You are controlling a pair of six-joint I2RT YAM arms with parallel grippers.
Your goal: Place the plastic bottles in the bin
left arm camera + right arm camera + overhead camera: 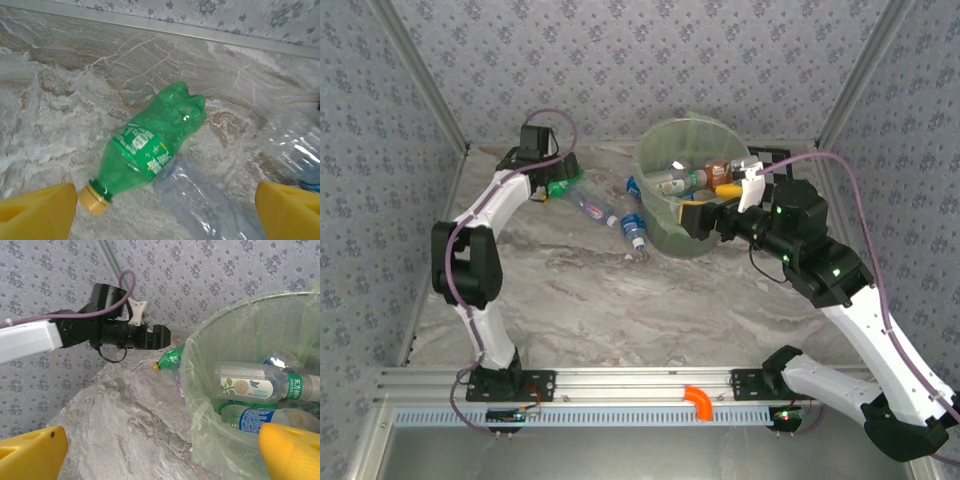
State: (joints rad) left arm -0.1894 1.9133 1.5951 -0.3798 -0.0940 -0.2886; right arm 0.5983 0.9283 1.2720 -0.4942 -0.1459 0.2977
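- Walls (pixel 650 60) papered in a grey flower pattern close in behind the bin (pixel 665 235) and on both sides of it, with bare metal posts (pixel 420 70) running up the corners.
- The counter (pixel 650 300) under the bin is a grey and tan marbled slab. A ribbed metal rail (pixel 650 380) edges its side farthest from the bin.
- The bin stands upright toward the back wall. It is pale green and see-through, and several plastic bottles (pixel 695 180) lie heaped inside, among them a red-orange one (pixel 715 172) and a clear one with a white label (pixel 250 385).
- The right hand (pixel 162 455) hangs at the bin's near rim, its yellow fingers spread wide with nothing between them.
- The left hand (pixel 165 210) is well to the left of the bin, fingers spread apart, low over a green bottle (pixel 150 145) without pinching it.
- The green bottle lies on its side on the counter, outside the bin, yellow cap toward the left finger.
- A crumpled clear bottle (pixel 200 200) lies against the green one, on the side nearer the bin.
- Another clear bottle with a blue label (pixel 635 230) lies just left of the bin's foot.
- A small orange piece (pixel 700 400) sits on the rail.
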